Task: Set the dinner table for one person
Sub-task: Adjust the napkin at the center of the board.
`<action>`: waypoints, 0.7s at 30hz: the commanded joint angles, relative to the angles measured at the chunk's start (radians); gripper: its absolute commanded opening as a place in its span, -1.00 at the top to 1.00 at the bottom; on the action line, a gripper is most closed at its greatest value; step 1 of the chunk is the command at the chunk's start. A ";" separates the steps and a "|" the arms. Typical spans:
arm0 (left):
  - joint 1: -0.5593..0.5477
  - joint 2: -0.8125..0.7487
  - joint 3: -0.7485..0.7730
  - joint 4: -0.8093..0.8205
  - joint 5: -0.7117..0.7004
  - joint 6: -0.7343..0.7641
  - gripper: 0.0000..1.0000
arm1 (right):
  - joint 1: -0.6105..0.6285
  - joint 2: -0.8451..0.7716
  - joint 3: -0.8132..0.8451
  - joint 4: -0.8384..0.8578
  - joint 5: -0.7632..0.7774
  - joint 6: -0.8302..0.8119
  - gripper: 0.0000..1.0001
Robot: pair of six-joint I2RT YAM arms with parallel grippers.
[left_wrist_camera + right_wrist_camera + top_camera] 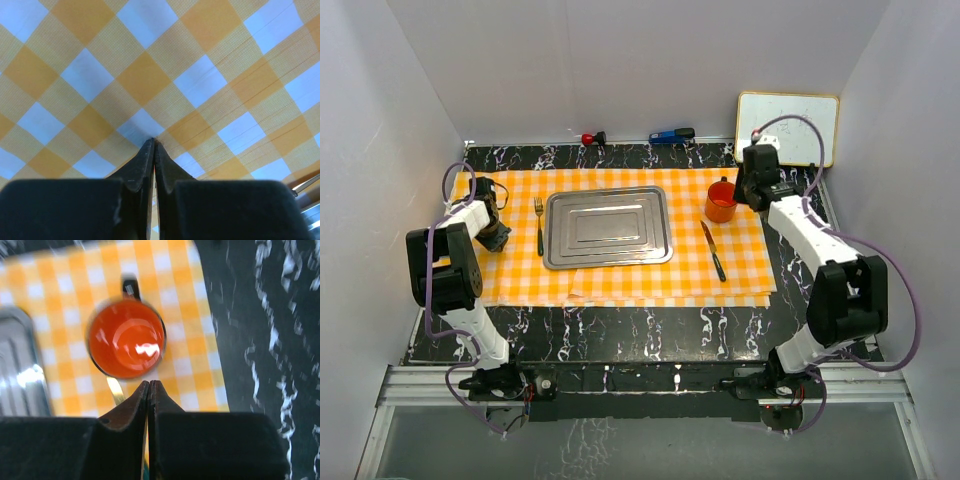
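Note:
The dinner table (650, 330) is a black, white-veined top with an orange-and-white checked cloth (620, 280) over its middle. On the cloth lie a steel tray (608, 227), a fork (539, 225) to its left, a knife (713, 250) to its right and an orange cup (721, 201) beyond the knife. My left gripper (498, 238) is shut and empty, its tips (153, 140) low over bare cloth (150, 75) left of the fork. My right gripper (748, 190) is shut and empty. Its tips (150, 382) hover just short of the cup (126, 338), beside the knife blade (115, 390).
A small whiteboard (788, 127) leans at the back right corner. A red-knobbed object (592, 138) and a blue-and-black object (672, 135) lie along the back edge. White walls close in the left, right and back. The tray's corner (20, 370) shows left of the cup.

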 commanded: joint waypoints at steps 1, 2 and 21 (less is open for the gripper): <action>0.020 -0.016 -0.029 -0.020 -0.025 -0.002 1.00 | -0.011 0.013 -0.092 -0.077 -0.026 0.040 1.00; 0.019 -0.022 -0.029 -0.017 -0.024 -0.003 1.00 | -0.011 0.010 -0.100 -0.092 -0.044 0.045 1.00; 0.015 -0.039 -0.063 0.062 0.071 -0.025 1.00 | -0.011 0.102 -0.316 0.165 -0.313 0.120 1.00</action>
